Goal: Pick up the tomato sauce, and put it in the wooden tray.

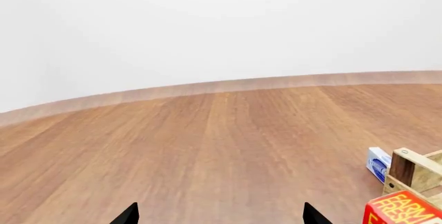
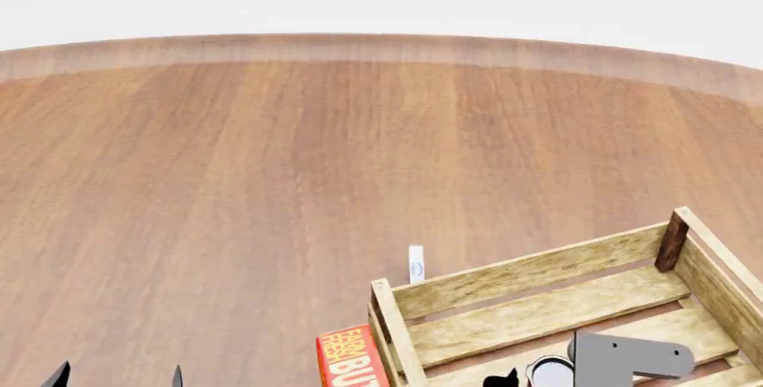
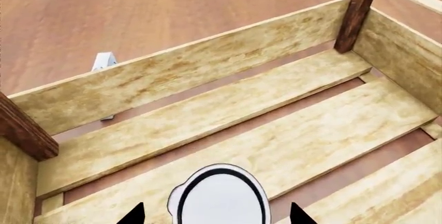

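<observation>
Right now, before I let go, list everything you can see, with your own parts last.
wooden tray: one, pale slats with dark corner posts, on the floor at the head view's lower right.
tomato sauce: one can, only its silvery-white top showing, over the tray's slats between the right jaws.
butter box: one, red with yellow lettering, outside the tray by its near left corner.
small carton: one, white and blue, upright just beyond the tray's far wall.
floor: brown wood, white wall behind.
left gripper: black jaw tips apart, nothing between them.
right gripper: black tips flanking the can.
</observation>
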Robot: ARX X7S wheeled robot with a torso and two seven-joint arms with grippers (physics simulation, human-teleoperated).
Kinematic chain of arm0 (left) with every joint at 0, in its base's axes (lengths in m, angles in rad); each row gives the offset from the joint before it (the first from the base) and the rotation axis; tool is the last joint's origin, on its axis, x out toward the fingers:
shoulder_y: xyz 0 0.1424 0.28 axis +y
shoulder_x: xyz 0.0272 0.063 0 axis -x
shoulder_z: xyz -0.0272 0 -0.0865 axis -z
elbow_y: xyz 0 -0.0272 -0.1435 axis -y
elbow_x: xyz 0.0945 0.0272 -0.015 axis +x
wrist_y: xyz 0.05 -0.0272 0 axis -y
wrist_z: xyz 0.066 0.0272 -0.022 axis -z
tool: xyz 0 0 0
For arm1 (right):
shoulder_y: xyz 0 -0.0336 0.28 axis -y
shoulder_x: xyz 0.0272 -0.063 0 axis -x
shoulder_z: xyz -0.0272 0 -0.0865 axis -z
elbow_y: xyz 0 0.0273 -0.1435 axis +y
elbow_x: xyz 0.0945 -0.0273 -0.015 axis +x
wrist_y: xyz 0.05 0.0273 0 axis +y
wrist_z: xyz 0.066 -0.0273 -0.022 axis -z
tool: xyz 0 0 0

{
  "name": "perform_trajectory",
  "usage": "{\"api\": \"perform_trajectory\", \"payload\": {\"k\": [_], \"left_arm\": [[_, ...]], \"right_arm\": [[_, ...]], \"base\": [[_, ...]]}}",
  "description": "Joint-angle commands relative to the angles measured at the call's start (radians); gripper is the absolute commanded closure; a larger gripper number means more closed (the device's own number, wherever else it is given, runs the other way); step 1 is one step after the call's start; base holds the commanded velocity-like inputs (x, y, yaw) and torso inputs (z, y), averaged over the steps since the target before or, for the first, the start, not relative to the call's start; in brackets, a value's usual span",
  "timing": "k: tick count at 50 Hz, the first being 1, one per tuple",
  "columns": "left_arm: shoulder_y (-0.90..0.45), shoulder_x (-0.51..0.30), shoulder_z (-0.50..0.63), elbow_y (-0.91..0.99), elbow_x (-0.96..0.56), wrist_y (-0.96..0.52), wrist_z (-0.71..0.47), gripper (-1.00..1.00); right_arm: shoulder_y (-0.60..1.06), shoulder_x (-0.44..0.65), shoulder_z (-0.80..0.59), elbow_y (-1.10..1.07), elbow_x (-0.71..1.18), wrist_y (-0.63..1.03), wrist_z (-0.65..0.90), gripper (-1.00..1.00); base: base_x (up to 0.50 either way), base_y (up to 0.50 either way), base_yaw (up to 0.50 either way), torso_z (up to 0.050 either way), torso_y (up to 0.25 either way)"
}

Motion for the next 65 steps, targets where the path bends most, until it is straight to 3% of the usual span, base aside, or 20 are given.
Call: {"api": "perform_trajectory", "payload": {"k": [1,24,38,50,65], "left_arm": [[0.005,0.013,-0.023,-0.001,-0.024,0.016,0.046,-1.0],[0.002,0.009,-0.016,0.006,-0.027,0.011,0.038,-1.0],[0.003,0.006,-0.014,0.005,-0.029,0.014,0.035,-1.0],[0.004,0.004,-0.011,0.007,-0.031,0.016,0.032,-1.0],[0.0,0.003,-0.008,-0.002,-0.034,0.022,0.032,-1.0]], "right_arm": [[-0.018,-0.012,0.018,-0.038,-0.017,-0.025,-0.017,-1.0],[-0.048,0.01,0.0,-0.187,-0.036,-0.032,0.025,-1.0],[-0.103,0.013,-0.029,-0.271,-0.112,-0.15,0.067,-1.0],[-0.171,0.023,-0.047,-0.407,-0.197,-0.256,0.131,-1.0],[-0.278,0.058,-0.055,-0.639,-0.198,-0.246,0.169,-1.0]], "base": [[0.0,0.0,0.0,0.0,0.0],[0.0,0.0,0.0,0.0,0.0],[0.0,0.0,0.0,0.0,0.0],[0.0,0.0,0.0,0.0,0.0],[0.0,0.0,0.0,0.0,0.0]]}}
